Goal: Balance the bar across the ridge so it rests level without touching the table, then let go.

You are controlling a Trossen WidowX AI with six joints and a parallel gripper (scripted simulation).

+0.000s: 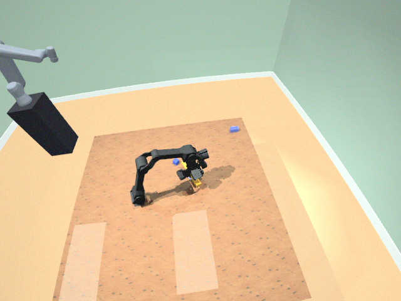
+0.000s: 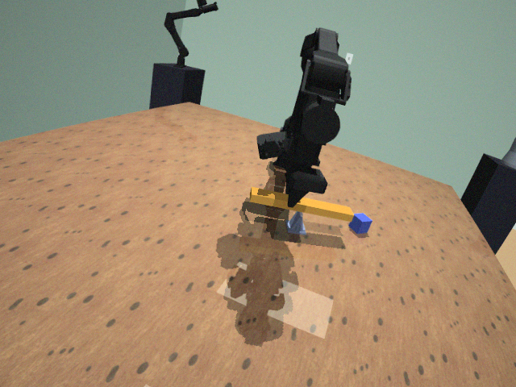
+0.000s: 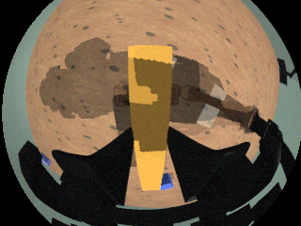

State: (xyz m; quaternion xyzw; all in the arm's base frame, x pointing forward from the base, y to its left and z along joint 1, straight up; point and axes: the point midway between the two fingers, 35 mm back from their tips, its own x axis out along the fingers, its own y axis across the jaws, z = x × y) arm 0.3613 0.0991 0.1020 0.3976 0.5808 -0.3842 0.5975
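Note:
The yellow bar [image 1: 196, 182] [image 2: 326, 207] [image 3: 151, 169] is held off the table and looks roughly level. My gripper [image 2: 293, 203] [image 3: 150, 131] is shut on the bar off its middle, pointing down. The small blue-grey ridge [image 2: 297, 226] stands on the table right under the held part of the bar. Its peak is very close to the bar's underside; I cannot tell whether they touch. The ridge is hidden below the bar in the wrist view. The bar's shadow lies beside the ridge, apart from the bar.
A blue cube [image 1: 175, 161] [image 2: 360, 223] [image 3: 166, 182] sits on the table close to one end of the bar. A blue block [image 1: 234, 129] [image 3: 45, 160] lies near the table's far corner. Other arms stand on dark pedestals [image 1: 45, 124] [image 2: 176, 85] away from the table.

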